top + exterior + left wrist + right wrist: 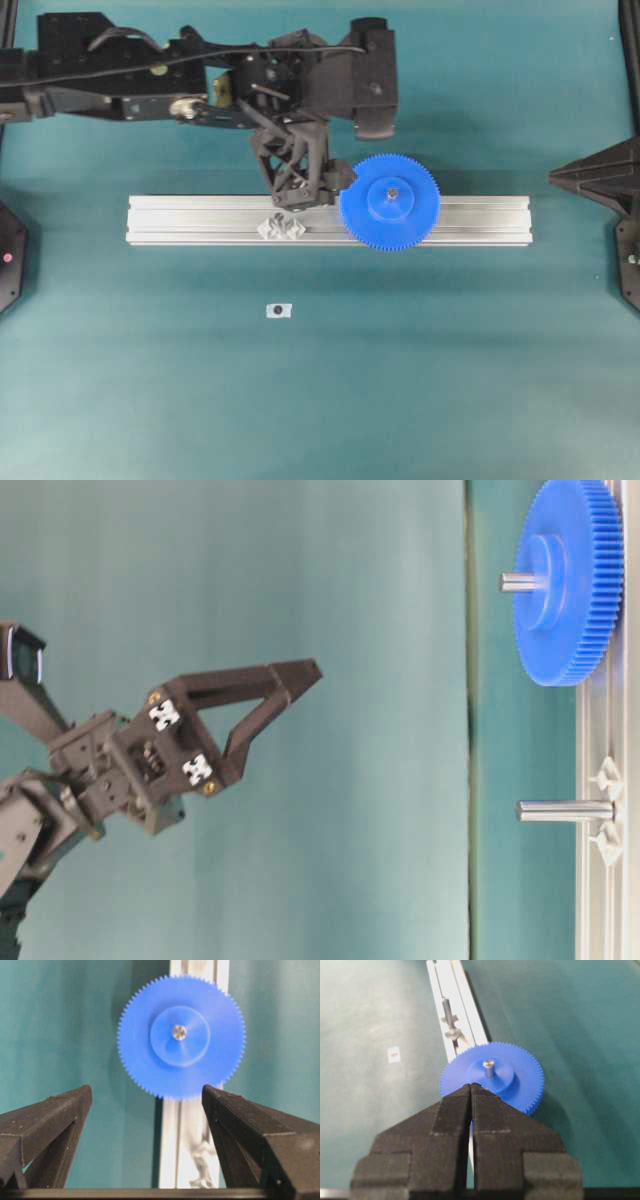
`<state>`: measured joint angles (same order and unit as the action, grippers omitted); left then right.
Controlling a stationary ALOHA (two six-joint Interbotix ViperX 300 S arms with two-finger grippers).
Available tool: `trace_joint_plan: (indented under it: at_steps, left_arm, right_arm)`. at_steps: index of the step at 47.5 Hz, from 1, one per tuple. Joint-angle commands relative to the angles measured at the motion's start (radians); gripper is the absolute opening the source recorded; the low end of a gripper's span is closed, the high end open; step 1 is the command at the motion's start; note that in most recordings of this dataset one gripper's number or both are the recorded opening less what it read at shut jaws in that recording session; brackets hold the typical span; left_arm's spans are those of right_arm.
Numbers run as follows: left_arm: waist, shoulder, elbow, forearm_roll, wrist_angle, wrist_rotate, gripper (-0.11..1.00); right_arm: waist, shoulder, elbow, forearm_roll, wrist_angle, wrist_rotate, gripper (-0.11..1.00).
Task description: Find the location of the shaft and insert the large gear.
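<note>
The large gear (389, 201), a bright blue toothed disc, is seen lying flat on the aluminium rail (200, 220), just right of the rail's middle and overhanging both of its long edges. The tip of the shaft (392, 192) is visible poking up through the raised hub, so the gear is judged to be already threaded on and seated; its flat, centred rest fits that reading. At about nine o'clock from the gear, a second pin (565, 810) stands bare on the rail between two small shiny brackets (282, 228). Further out, at about seven o'clock, a small white tag (279, 310) lies on the teal table (450, 380), well apart from the rail.

The left gripper (147, 1102) is held above the rail, between the bare pin and the gear, with its jaws spread wide and nothing between them; the gear is framed ahead of its fingertips, not touched. Its arm is stretched in from the ten o'clock side. The right gripper (471, 1087) is parked high at three o'clock, its jaws pressed together on nothing, pointed toward the gear.
</note>
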<state>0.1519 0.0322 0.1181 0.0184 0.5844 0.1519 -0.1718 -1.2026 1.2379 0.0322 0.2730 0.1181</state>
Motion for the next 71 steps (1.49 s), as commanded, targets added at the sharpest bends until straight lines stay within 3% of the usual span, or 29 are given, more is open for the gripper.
trace_joint_plan:
  at_steps: [1,18,31,42,71]
  left_arm:
    - [-0.008,-0.060,0.015,0.003,-0.008,-0.005,0.91]
    - [-0.034,-0.163,0.149,0.003,-0.038,-0.035,0.91]
    - [-0.034,-0.284,0.291,0.005,-0.212,-0.078,0.91]
    - [-0.041,-0.364,0.417,0.005,-0.285,-0.118,0.91]
    - [-0.057,-0.503,0.558,0.005,-0.380,-0.118,0.91]
  right_arm:
    - [-0.002,0.008,-0.005,0.002,-0.008,0.009,0.02]
    - [-0.002,0.008,0.005,0.002,-0.012,0.008,0.02]
    - [-0.002,0.008,0.005,0.002,-0.012,0.009,0.02]
    - [-0.002,0.008,0.005,0.002,-0.005,0.008,0.02]
    - [-0.002,0.008,0.009,0.002,-0.005,0.008,0.02]
